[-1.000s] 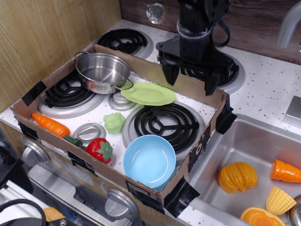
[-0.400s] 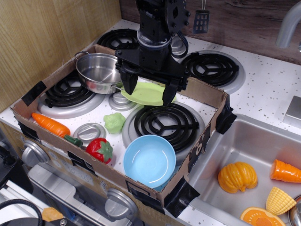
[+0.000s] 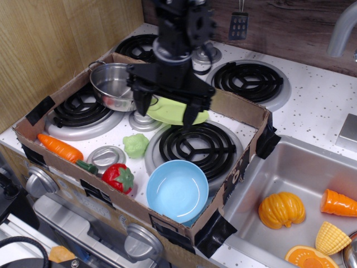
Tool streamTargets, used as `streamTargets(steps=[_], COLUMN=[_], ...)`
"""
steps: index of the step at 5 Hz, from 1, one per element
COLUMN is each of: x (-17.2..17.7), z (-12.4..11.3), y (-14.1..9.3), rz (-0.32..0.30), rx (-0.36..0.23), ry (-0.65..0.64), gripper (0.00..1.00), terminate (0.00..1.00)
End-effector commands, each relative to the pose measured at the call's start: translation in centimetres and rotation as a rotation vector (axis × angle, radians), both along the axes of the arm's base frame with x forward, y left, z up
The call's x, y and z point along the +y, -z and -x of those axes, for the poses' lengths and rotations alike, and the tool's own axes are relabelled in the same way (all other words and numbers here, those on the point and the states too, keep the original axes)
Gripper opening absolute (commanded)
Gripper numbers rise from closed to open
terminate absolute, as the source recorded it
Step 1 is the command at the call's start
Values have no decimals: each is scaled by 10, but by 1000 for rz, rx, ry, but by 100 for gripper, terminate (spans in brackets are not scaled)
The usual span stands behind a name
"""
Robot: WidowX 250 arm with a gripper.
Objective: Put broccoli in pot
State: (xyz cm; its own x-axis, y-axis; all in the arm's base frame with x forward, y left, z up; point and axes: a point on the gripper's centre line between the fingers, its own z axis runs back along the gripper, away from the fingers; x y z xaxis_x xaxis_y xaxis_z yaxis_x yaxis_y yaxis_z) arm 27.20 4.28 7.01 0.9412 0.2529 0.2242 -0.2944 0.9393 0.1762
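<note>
Toy kitchen: stove burners (image 3: pixel 248 81), sink (image 3: pixel 290 178)

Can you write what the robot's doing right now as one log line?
approach | gripper open, empty, above green plate | broccoli untouched on stovetop | pot empty

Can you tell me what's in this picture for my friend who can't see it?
A black robot gripper hangs open above a toy stove, over a light green plate. The small green broccoli sits below on the stovetop, untouched, and the shiny pot stands empty at the back left. A blue bowl sits at the front.
</note>
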Motion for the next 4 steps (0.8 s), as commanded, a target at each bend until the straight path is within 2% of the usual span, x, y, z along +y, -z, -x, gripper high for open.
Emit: streamTargets(steps=[1, 2, 4], x=[16, 24, 43], z=[6, 17, 29], y=[9, 13, 25], rz=[26, 32, -1], rx=[-35, -37, -40], ry=[98, 128, 211], gripper=[100, 100, 100], terminate=[0, 0, 0])
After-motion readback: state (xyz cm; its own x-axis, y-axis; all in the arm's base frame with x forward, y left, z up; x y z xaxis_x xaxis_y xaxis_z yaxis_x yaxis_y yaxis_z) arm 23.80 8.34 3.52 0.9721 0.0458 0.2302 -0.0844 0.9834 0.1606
